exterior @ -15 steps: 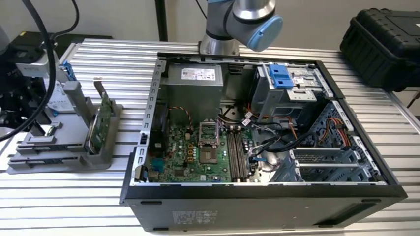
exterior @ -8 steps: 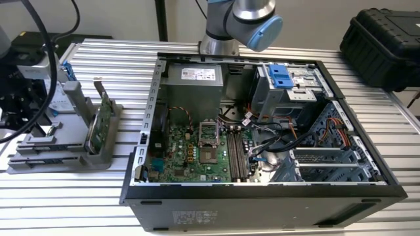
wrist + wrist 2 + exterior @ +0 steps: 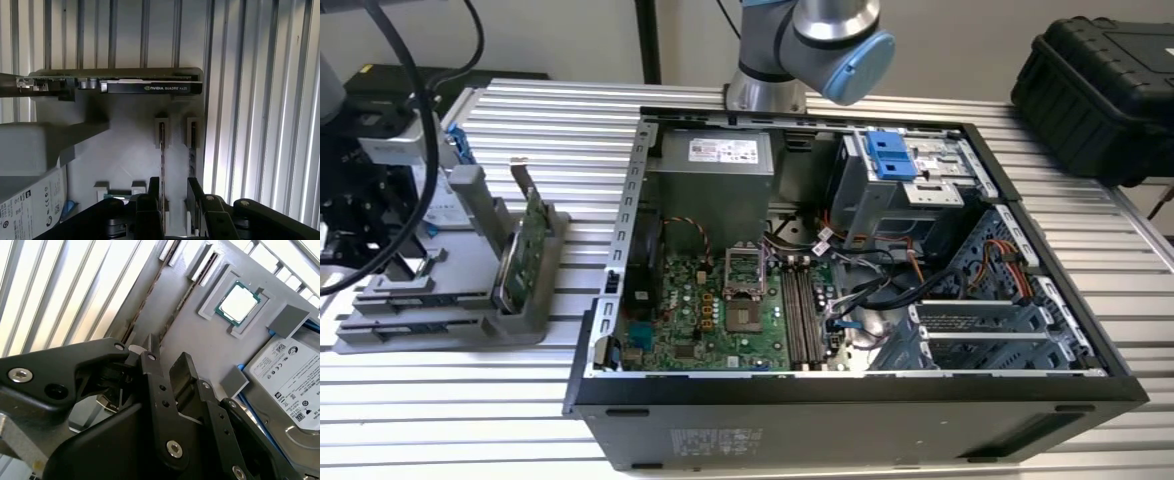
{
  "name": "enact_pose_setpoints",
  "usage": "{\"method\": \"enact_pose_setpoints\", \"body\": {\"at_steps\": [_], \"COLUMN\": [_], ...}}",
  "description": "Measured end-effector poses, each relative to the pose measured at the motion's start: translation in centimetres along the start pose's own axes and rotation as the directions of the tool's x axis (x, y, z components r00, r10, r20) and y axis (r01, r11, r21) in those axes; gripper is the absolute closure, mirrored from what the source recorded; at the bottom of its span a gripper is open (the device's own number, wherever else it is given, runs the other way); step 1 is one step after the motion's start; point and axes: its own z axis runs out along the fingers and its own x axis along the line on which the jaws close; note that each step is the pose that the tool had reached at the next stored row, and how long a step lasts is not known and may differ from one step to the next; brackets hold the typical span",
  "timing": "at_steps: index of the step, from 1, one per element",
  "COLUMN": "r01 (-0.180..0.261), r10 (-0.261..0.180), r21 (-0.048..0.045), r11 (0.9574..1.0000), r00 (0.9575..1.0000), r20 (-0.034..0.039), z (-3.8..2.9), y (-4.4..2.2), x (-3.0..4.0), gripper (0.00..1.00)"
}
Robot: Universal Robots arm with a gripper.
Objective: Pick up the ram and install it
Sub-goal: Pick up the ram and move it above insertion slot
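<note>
Above grey holder (image 3: 125,150), gripper (image 3: 173,182) spread over ram (image 3: 162,145)

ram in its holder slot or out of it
In. In the first wrist view the ram sits edge-on in a slot of the grey holder; the end effector is open near it, not gripping it.

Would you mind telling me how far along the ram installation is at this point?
Done: nothing yet; the motherboard's memory slots look empty. In hand: the open tool hangs over the grey fixture and appears to straddle the ram, which stands edge-on there, not gripped. Left: both the pick-up and the seating in the computer case.
</note>
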Motion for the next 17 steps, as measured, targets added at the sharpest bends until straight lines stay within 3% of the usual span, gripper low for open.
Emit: {"method": "enact_pose_setpoints", "body": {"at_steps": [17], "r01": [0.000], "r10": [0.000], "r21": [0.0013], "r11": [1.0000], "r00": [1.0000], "r20": [-0.0002], "z": [1.18], "y": [-0.01], "x": [-0.91], "gripper": [0.00]}}
